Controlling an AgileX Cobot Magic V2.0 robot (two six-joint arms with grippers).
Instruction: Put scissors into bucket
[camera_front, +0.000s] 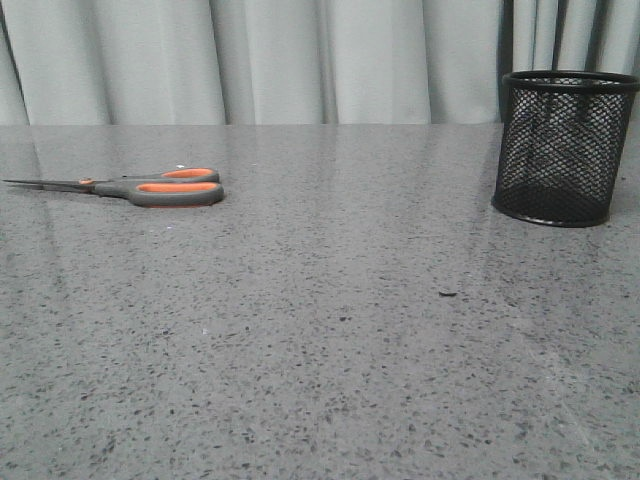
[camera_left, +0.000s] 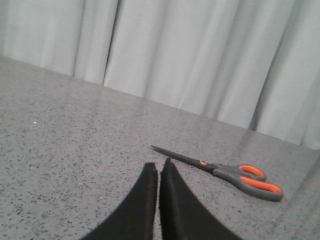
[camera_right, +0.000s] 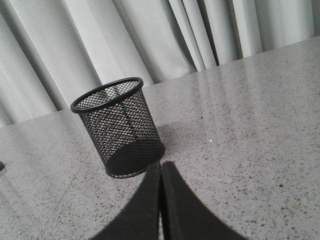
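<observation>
The scissors (camera_front: 150, 187) lay flat on the grey bench (camera_front: 330, 330), over on the left side, with the blades pointing left. The bucket (camera_front: 560, 148) stood upright far off on the right, with nothing inside that could be seen. The left pincer (camera_left: 159, 167) was closed and held nothing. The right pincer (camera_right: 160, 167) was closed too, near the bucket.

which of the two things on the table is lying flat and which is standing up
The scissors lie flat on the table's left side, blades pointing left. The black mesh bucket stands upright on the right, open end up.
</observation>
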